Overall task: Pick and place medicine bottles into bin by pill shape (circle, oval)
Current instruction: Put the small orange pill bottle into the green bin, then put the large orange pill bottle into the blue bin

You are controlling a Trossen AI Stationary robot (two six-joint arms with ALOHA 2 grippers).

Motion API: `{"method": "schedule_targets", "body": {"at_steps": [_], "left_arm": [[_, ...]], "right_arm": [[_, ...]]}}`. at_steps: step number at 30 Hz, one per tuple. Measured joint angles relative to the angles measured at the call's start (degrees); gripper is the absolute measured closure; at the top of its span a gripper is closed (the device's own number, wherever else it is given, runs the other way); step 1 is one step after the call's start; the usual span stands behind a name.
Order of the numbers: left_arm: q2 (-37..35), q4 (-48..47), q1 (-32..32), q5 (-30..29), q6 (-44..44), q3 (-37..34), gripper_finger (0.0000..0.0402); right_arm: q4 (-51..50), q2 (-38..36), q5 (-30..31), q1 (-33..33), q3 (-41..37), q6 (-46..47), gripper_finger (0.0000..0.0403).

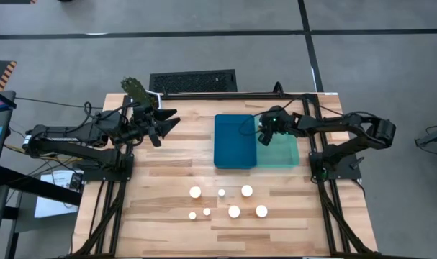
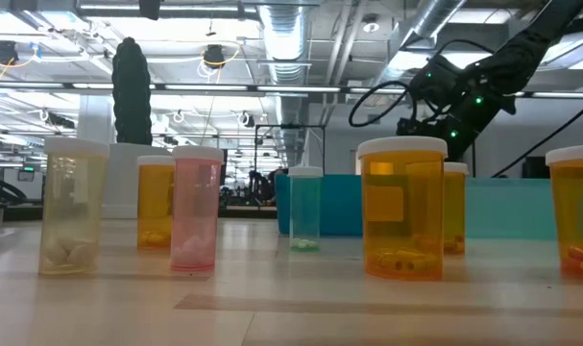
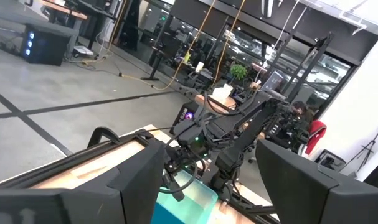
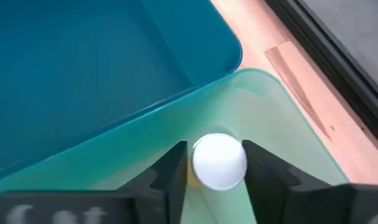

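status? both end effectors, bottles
Right end effector letting go of bottle, over light green bin. Left end effector open, idle. Seven bottles wait.

You are looking down on a pale wooden bench (image 1: 168, 173) of glued planks, set on a grey concrete floor (image 1: 74, 65) crossed by dark lines (image 1: 204, 33). A black slatted grille (image 1: 193, 80) lies on the floor just beyond the bench's far edge. Sheets of white paper (image 1: 54, 193) lie off its left side. From bench height you see an open ceiling with silver ducts (image 2: 291, 38) and strip lights (image 2: 214, 88). A dark cabinet with blue lamps (image 3: 45, 45) stands on the floor.
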Motion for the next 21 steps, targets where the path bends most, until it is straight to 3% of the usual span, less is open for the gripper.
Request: {"method": "schedule_targets", "body": {"at_steps": [8,15,21], "left_arm": [[0.0,0.0,0.0,0.02,0.0,0.0,0.0154],[0.0,0.0,0.0,0.02,0.0,0.0,0.0154],[0.0,0.0,0.0,0.05,0.76,0.0,0.0154]], "right_arm": [[0.0,-1.14,-0.01,0.02,0.01,1.75,0.016],[-2.27,-10.08,0.16,-0.48,0.12,1.96,0.0159],[-13.95,-22.84,-1.05,2.14,4.22,4.39,0.0162]]}}
